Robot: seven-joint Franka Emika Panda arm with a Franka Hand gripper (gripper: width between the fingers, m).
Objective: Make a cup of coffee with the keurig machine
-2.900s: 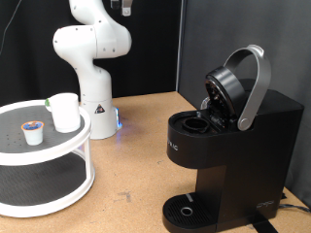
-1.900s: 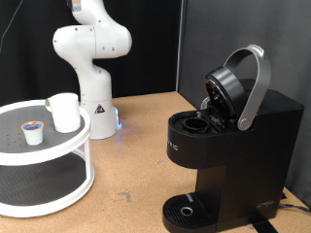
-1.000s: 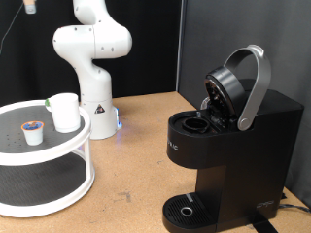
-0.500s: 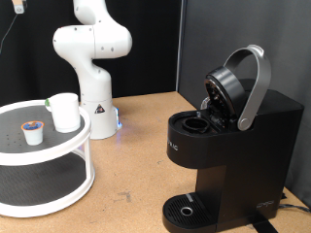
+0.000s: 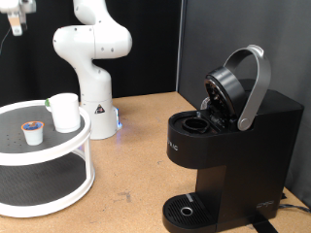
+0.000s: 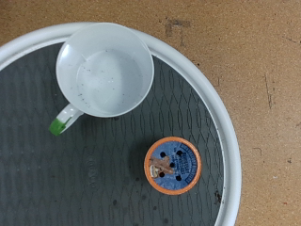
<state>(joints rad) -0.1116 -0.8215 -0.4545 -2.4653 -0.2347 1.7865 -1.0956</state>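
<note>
The white cup (image 5: 64,112) stands upright and empty on the top tier of a white round stand (image 5: 78,146) at the exterior view's left. A small white pod with an orange-rimmed blue top (image 5: 33,131) stands beside it. The black keurig machine (image 5: 238,146) stands at the exterior view's right with its lid raised and the pod chamber open. My gripper (image 5: 12,17) hangs high at the exterior view's top left, well above the stand. The wrist view looks straight down on the cup (image 6: 103,71) and the pod (image 6: 172,166); no fingers show there.
The white arm base (image 5: 92,68) stands behind the stand. The stand's white rim (image 6: 224,122) encloses a dark mesh surface and has a lower tier (image 5: 39,180). The cup's handle has a green end. The machine's round drip tray (image 5: 185,209) holds nothing. The table is brown board.
My gripper has travelled along the exterior view's top from near the centre to the far left, ending above the stand. Cup, pod and machine have not moved.
</note>
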